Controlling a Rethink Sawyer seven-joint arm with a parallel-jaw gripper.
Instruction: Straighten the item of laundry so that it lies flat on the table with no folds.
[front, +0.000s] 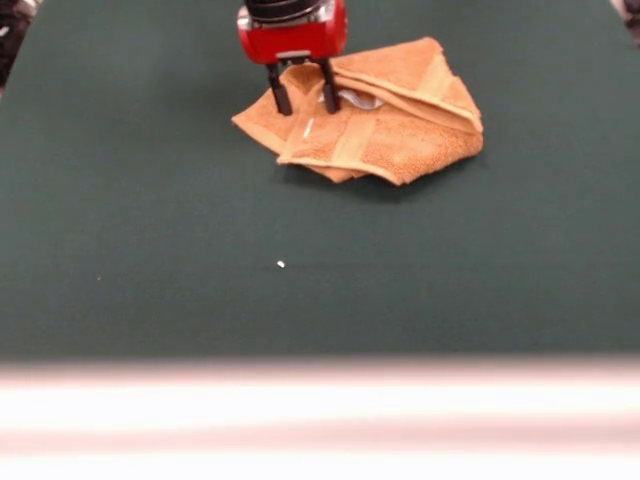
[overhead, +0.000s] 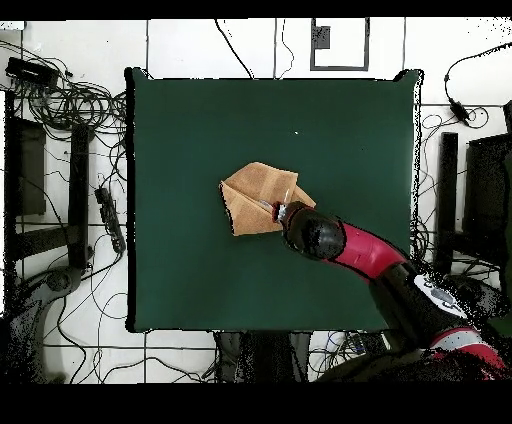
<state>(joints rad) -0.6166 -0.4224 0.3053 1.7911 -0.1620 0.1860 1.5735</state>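
Lying crumpled beneath jaws — towel

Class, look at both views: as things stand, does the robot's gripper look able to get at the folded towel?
Probably yes. The gripper hangs open right over the towel, its fingers spread at the crumpled left part. Nothing else lies on the table near it, so the way seems free.

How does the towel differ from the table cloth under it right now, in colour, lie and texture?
The towel is orange-tan; the table is dark green. The towel lies bunched in overlapping folds with border bands crossing at angles, while the table's cloth lies flat and smooth. The towel covers only a small patch near the gripper; the table spreads broadly around it. The towel looks nubby, the table matte. Both are fabric surfaces.
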